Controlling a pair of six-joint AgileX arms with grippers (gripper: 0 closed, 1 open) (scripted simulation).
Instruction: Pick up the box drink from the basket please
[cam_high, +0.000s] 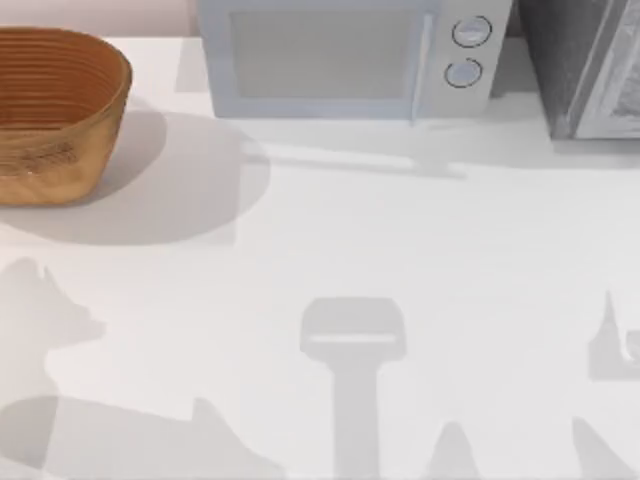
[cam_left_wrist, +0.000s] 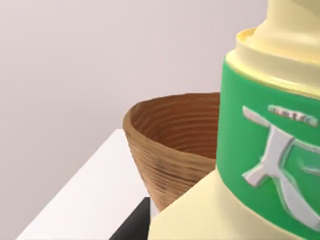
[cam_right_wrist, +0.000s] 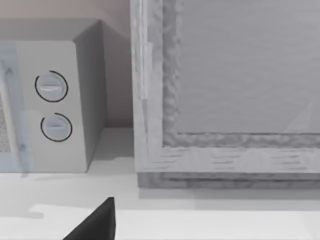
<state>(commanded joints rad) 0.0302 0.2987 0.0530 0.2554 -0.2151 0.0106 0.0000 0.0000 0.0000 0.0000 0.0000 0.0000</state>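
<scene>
The box drink (cam_left_wrist: 260, 150), a pale yellow carton with a green band and a silver mark, is very close in the left wrist view, lifted clear of the basket (cam_left_wrist: 170, 150) behind it. My left gripper (cam_left_wrist: 200, 225) is shut on the carton, and one dark fingertip (cam_left_wrist: 134, 224) shows beside its base. In the top view the orange-brown woven basket (cam_high: 50, 115) stands at the table's far left. A dark part of my right gripper (cam_right_wrist: 95, 225) shows low in the right wrist view, facing the far right corner.
A white microwave (cam_high: 340, 55) with two round knobs stands at the back centre. A grey framed cabinet (cam_high: 585, 65) stands at the back right, also close ahead of the right wrist (cam_right_wrist: 225, 90). Arm shadows lie on the white table (cam_high: 400, 230).
</scene>
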